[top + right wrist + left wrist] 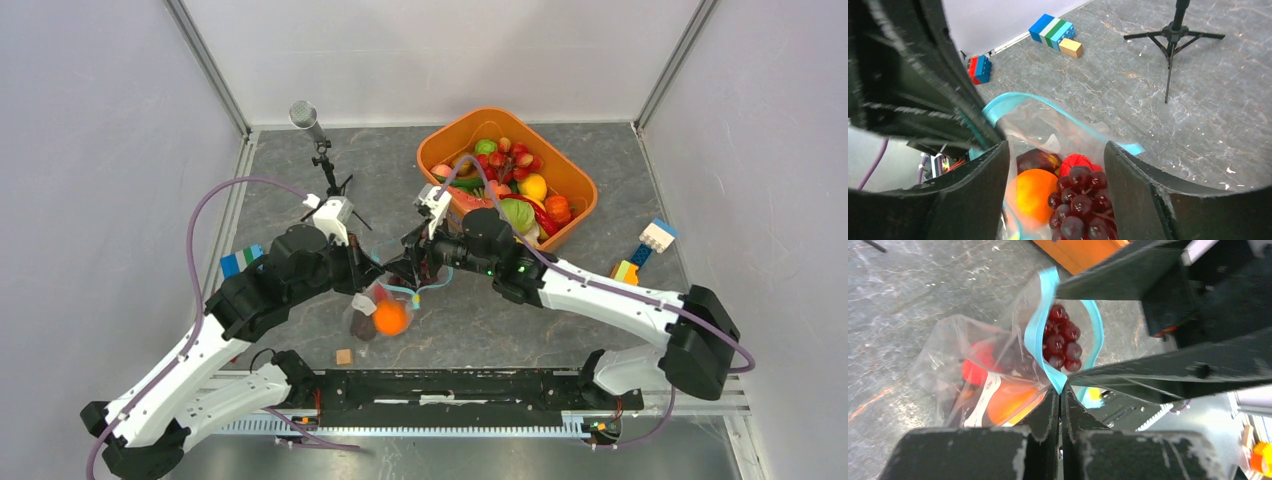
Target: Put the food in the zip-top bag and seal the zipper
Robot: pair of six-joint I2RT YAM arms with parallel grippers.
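While left fingers (1048,415) pinch the zipper (1032,335) | right fingers (983,190) spread, gripping nothing | grapes (1078,200) in bag (1048,120) between them

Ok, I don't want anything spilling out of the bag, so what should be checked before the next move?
1. Left gripper pinches the zipper edge: ok, shut on it.
2. Bag mouth held open: ok, the strip's two sides stand apart.
3. Right gripper free of food: ok, jaws wide, above the mouth.
4. Grapes inside the bag: ok, seen down through the mouth, beside the orange.
5. Zipper sealed: not ok, not yet pressed.
6. All food bagged: not ok, pieces lie in the bin.
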